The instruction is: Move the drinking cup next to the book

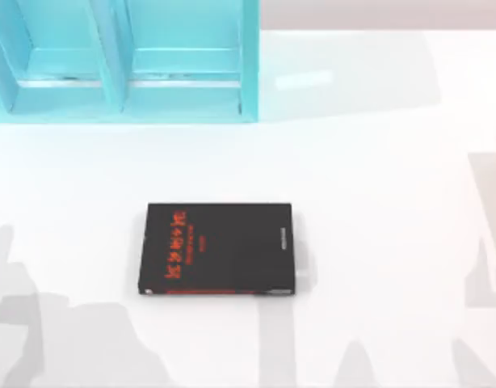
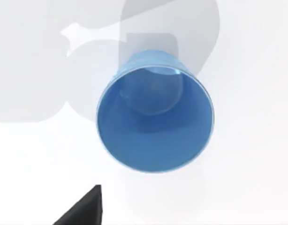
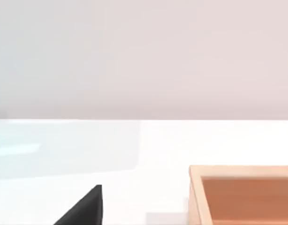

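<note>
Clearly, whether my left gripper's fingers (image 2: 83, 208) are apart is impossible to tell; ahead of them stands the small blue plastic tumbler (image 2: 155, 119), ungrasped. Farther off, the flat black red-lettered book (image 1: 217, 248) waits alone; the move remains undone.

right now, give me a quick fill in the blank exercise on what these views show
1. The book lying flat on the table has a black cover with ____ lettering.
2. In the left wrist view, the drinking cup is coloured ____.
3. The shelf unit at the top view's far left is ____ in colour.
4. In the right wrist view, a box coloured ____ sits on the table.

Missing words: red; blue; turquoise; orange
</note>
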Robot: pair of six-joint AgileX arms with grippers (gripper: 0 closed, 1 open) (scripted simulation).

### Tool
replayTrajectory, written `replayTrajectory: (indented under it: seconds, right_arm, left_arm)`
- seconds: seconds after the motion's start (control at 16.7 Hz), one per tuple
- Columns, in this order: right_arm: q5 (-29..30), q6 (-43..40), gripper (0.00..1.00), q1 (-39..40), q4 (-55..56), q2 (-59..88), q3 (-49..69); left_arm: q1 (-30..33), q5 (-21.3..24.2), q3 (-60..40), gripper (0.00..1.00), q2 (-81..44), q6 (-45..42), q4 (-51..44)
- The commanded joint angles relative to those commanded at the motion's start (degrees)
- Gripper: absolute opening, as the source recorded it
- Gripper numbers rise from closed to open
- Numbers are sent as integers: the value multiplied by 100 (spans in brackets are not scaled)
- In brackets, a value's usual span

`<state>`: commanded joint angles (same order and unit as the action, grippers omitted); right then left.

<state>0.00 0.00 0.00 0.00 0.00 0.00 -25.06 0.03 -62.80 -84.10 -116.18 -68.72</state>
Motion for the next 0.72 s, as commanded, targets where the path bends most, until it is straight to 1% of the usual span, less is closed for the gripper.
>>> replayTrajectory:
  seconds: [0.18, 0.48, 0.6, 0.72]
  right_arm:
    - [0, 0, 100, 0, 0, 0, 0]
    - [0, 0, 100, 0, 0, 0, 0]
    - [0, 0, 100, 0, 0, 0, 0]
    - [0, 0, 100, 0, 0, 0, 0]
  left_arm:
    - [-13, -2, 402, 100, -177, -1, 567]
    - [-36, -2, 1336, 100, -620, -35, 2009]
    - [-44, -1, 1556, 100, -719, -48, 2288]
    - [-46, -1, 1599, 100, -737, -49, 2339]
